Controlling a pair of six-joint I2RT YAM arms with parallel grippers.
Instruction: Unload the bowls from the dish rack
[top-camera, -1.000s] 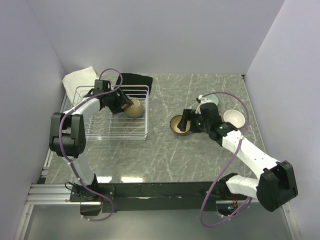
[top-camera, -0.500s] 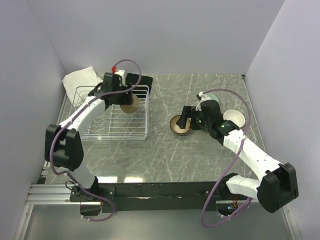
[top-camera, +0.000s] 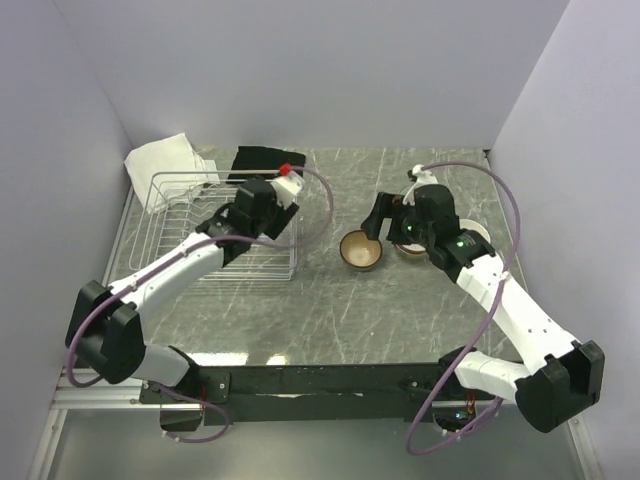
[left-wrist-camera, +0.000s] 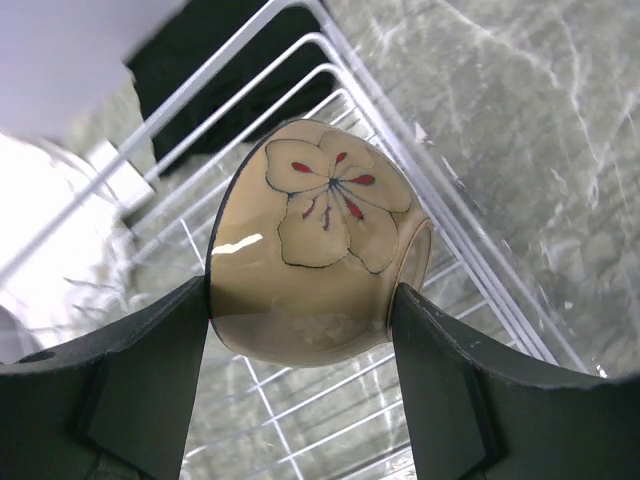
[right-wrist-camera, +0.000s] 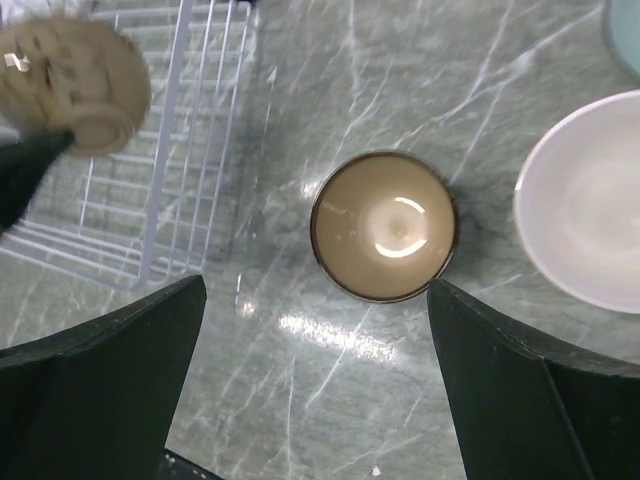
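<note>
- so the left gripper (left-wrist-camera: 300, 300) is clamped tight on a small beige ceramic bowl with a painted flower (left-wrist-camera: 315, 240), 1 finger on each side of it
- that bowl is tipped on its side and held up in the air over the white wire dish rack (top-camera: 175, 215), near the rack's edge that faces the open grey-green marbled worktop (top-camera: 330, 310)
- the right gripper (right-wrist-camera: 317, 287) has its 2 fingers spread wide apart with nothing between them, hanging over the worktop
- right under it sits a small round brown bowl with a tan inside (right-wrist-camera: 385, 225), upright on the worktop and apart from the rack
- near that one there's a pale off-white round bowl (right-wrist-camera: 590, 200), also upright, plus a sliver of a pale teal bowl (right-wrist-camera: 627, 40) in the corner of the right wrist view
- behind the rack lie a crumpled white cloth (top-camera: 165, 160) and a black cloth (top-camera: 262, 160)
</note>
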